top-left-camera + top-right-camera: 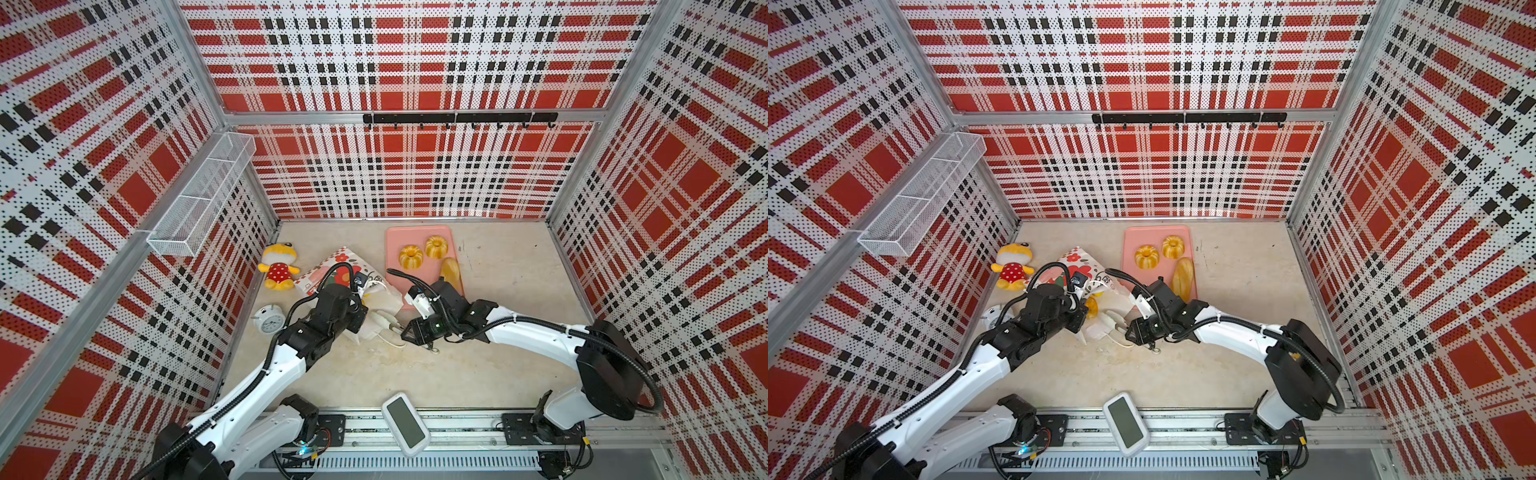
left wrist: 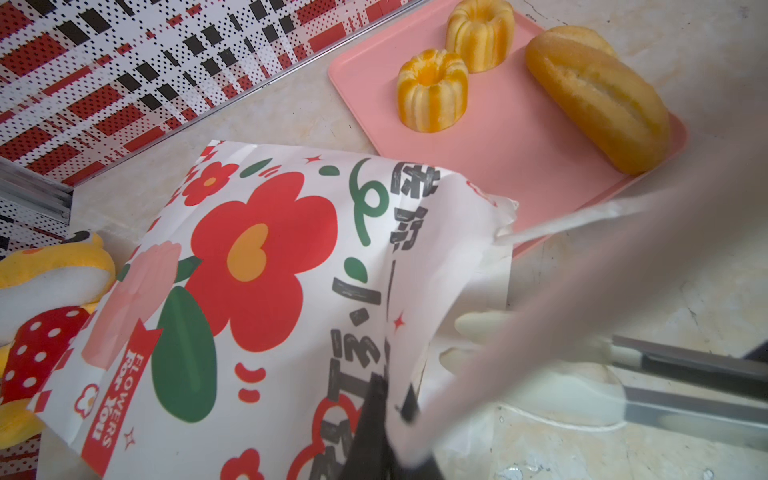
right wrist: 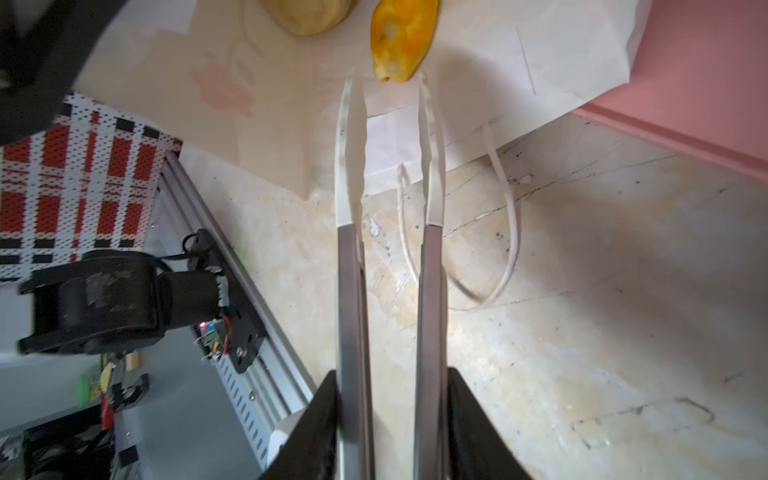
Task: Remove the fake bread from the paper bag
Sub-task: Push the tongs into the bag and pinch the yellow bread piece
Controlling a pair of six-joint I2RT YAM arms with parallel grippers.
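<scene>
The paper bag (image 1: 345,266) (image 2: 249,270) lies on its side left of centre, red flower print up, mouth toward the front. My left gripper (image 2: 395,395) is shut on the bag's upper mouth edge and holds it up. My right gripper (image 1: 409,332) (image 3: 392,374), part open, holds metal tongs (image 3: 349,270) with white tips, which stand slightly apart. The tips reach just inside the mouth, right before a yellow fake bread (image 3: 403,37); a browner one (image 3: 309,14) lies beside it. Two ring cakes (image 1: 410,256) (image 1: 434,247) and a long loaf (image 1: 452,274) rest on the pink tray (image 1: 395,241).
A yellow plush toy (image 1: 277,266) in a red dotted dress lies left of the bag, a white alarm clock (image 1: 269,319) in front of it. A white device with a dark screen (image 1: 405,424) sits at the front edge. The bag's cord handle (image 3: 507,232) trails on the table.
</scene>
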